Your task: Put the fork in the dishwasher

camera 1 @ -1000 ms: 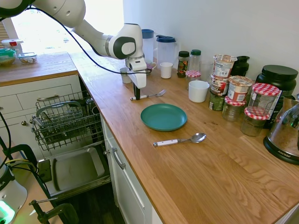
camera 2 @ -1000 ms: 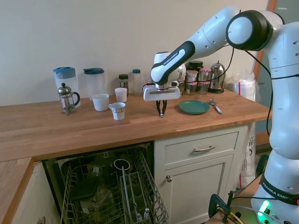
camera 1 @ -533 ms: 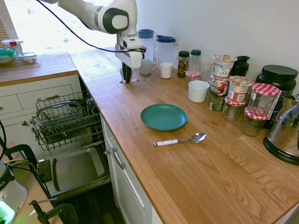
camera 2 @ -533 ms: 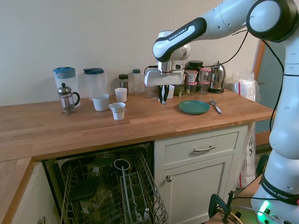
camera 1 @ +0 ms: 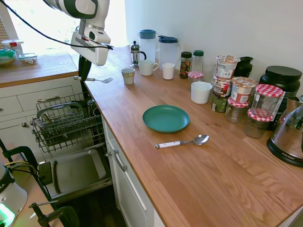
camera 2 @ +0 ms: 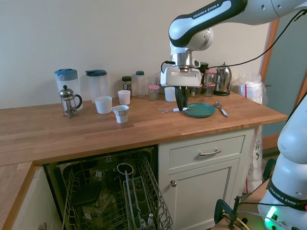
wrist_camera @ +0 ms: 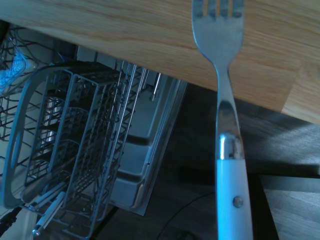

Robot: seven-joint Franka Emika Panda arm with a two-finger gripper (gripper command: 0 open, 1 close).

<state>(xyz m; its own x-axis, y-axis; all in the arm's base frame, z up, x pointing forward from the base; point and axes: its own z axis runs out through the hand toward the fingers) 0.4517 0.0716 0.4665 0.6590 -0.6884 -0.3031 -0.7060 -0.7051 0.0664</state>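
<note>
While the jaws (camera 1: 84, 75) are clamping the fork (camera 1: 97, 80) by its white handle, the fork is hanging level in the air at the near-left edge of the surface (camera 1: 189, 156), tines pointing out over the wood, probably so it clears the edge on its way to the rack. The arm is reaching in from the upper left, wrist pointing straight down, high up and to the side of the dishwasher (camera 1: 66, 123), whose rack is pulled out and door dropped open below.
</note>
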